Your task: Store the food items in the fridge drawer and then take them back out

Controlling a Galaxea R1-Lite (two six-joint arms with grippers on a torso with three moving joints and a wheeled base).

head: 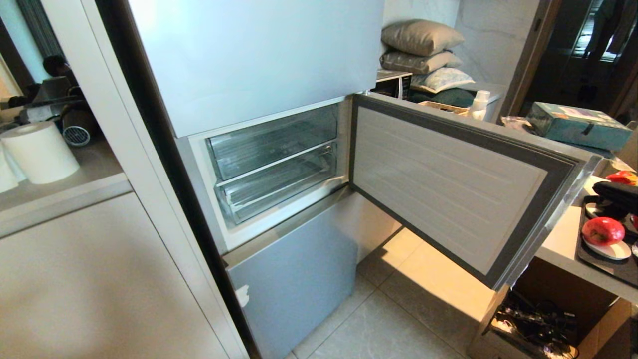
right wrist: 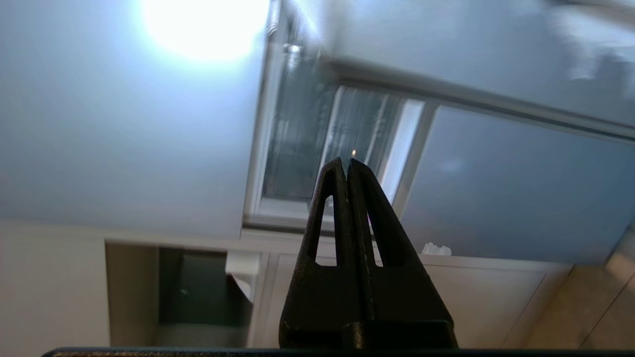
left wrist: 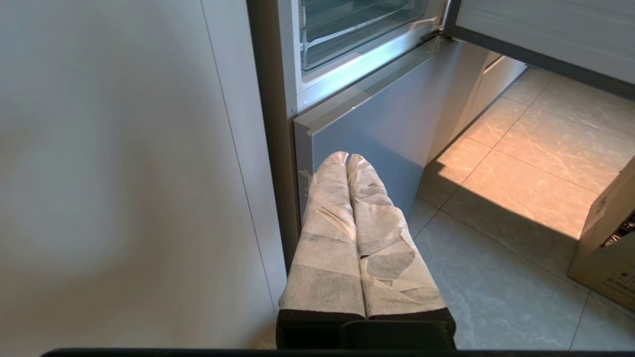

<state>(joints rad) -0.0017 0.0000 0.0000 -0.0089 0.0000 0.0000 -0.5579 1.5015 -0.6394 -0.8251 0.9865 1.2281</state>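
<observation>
A second red fruit (head: 635, 221) is edge-cropped.

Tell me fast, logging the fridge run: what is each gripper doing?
Left gripper: closed, holding nothing, low by the fridge's bottom door.
Right gripper: closed, empty, pointed at the open compartment.

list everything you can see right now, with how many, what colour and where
fridge: one, pale blue, centre, middle door swung open to the right
clear drawers: two, transparent, stacked in the open compartment, both pushed in, nothing visible inside
red fruit: one clearly seen, on a white plate in the black tray on the counter at far right
paper roll: one, white, shelf at left
pillows: a stack, grey and pale, behind the door
box: one, teal, right background
cardboard box: one, brown, floor under the counter
left gripper: wrapped in pale cloth, shut, low before the fridge's lower door
right gripper: black, shut, empty, pointing at the drawers
</observation>
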